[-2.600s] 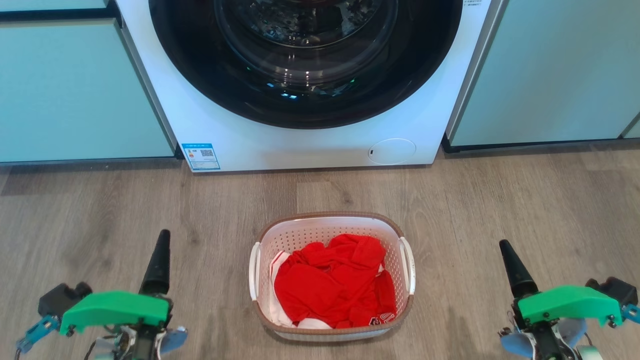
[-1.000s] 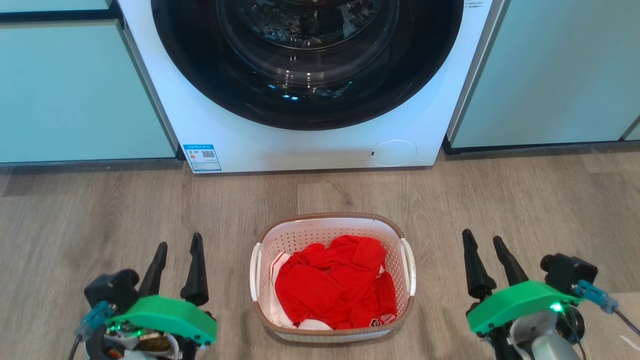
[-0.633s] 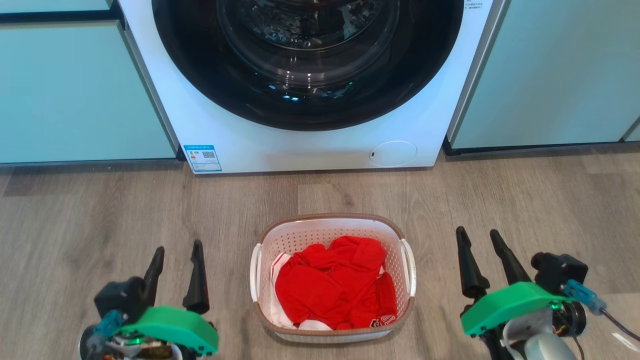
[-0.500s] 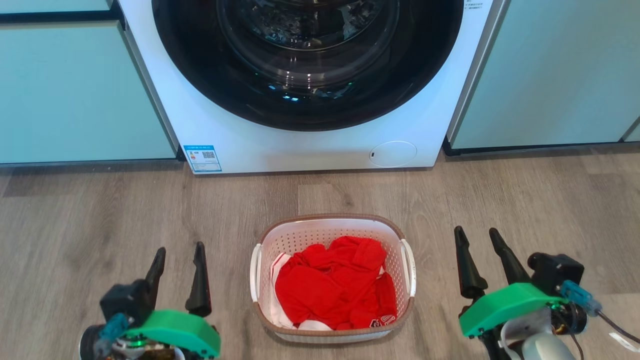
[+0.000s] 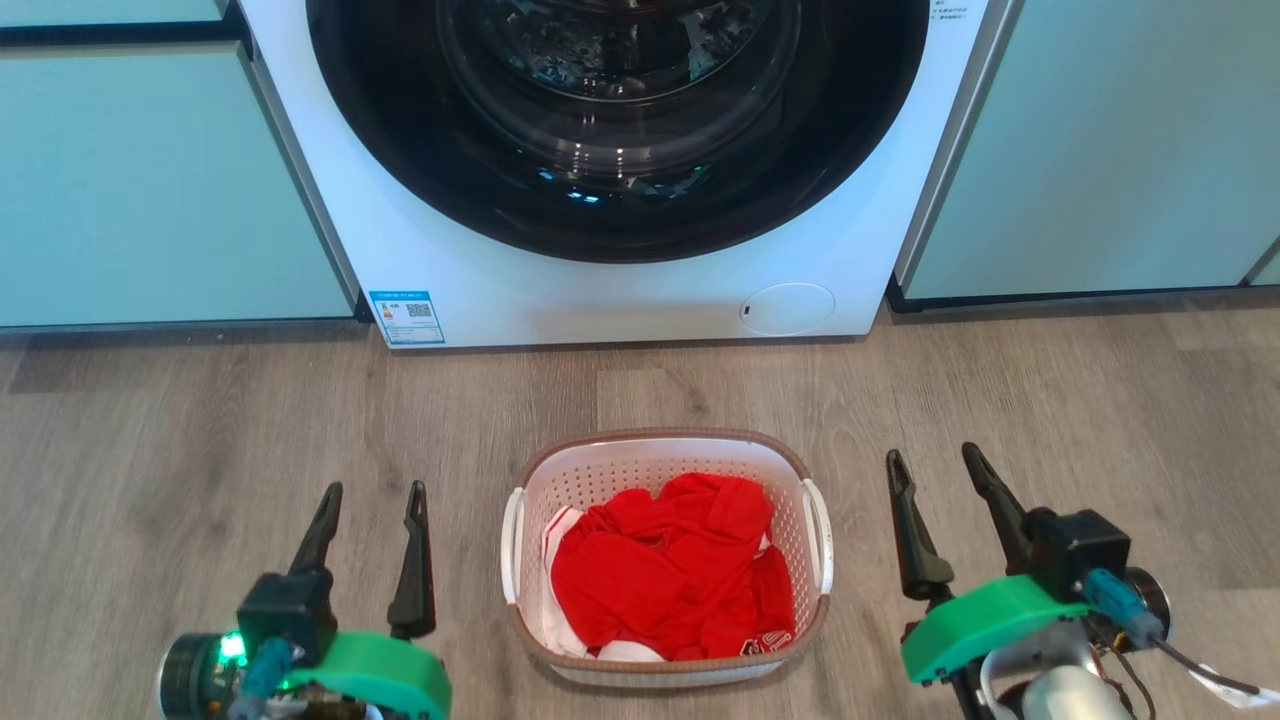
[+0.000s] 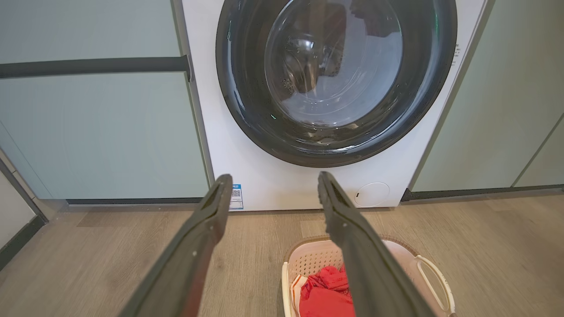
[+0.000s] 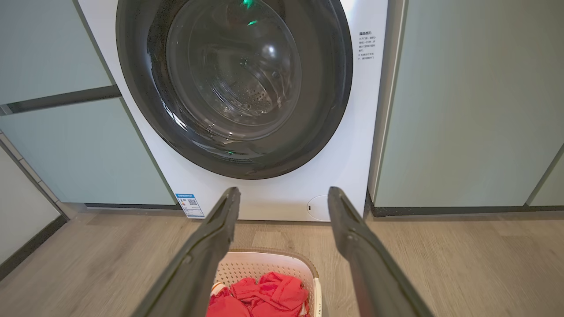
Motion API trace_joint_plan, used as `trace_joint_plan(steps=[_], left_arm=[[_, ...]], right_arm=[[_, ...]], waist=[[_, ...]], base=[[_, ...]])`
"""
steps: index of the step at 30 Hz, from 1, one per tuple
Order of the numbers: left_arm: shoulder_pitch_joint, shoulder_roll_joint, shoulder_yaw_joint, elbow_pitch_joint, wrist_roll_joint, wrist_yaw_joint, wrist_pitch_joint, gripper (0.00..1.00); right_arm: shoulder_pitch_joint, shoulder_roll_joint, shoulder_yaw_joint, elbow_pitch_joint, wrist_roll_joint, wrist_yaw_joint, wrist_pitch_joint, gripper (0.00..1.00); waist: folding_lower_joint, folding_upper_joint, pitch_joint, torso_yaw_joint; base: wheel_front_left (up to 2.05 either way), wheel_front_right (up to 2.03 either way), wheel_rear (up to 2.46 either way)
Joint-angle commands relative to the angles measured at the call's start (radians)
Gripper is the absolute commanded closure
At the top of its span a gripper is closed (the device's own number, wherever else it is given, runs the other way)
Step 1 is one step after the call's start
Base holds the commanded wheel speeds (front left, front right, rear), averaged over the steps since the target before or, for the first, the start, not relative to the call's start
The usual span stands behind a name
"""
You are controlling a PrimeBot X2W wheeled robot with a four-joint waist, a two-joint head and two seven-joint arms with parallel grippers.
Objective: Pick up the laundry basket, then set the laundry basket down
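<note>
Between left gripper point(image 5: 374, 488) and right gripper point(image 5: 929, 452) sits the laundry basket point(image 5: 660, 435) — inboard of each, neither clearly nearer from this angle; both jaws spread, empty.

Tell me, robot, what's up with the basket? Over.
Both open, empty: left gripper left of basket, right gripper right of it. Basket on floor, red clothes inside, untouched. Nothing in the way.

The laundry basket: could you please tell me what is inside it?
The laundry basket holds crumpled red clothing, with white fabric showing at its edges. The pile covers the basket's floor, so anything underneath cannot be seen.
</note>
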Motion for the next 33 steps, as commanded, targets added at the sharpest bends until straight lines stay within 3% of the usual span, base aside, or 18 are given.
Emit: trace_joint_plan(steps=[1,7,33], left_arm=[[-0.012,-0.003,0.031,-0.039,0.028,-0.002,-0.016,0.00],[0.001,-0.010,0.040,-0.042,0.083,-0.009,-0.031,0.00],[0.007,-0.026,0.070,-0.039,0.090,-0.039,-0.031,0.00]], right_arm=[[-0.036,-0.011,0.031,-0.042,-0.029,0.006,-0.015,0.00],[-0.033,-0.011,0.042,-0.048,-0.087,0.006,-0.030,0.00],[-0.028,-0.011,0.025,-0.048,-0.084,0.006,-0.030,0.00]], waist=[[0.0000,-0.0001,0.000,0.000],[0.0000,-0.0001,-0.004,-0.001],[0.0000,-0.0001,-0.003,-0.004]], base=[[0.00,0.00,0.00],[0.00,0.00,0.00],[0.00,0.00,0.00]])
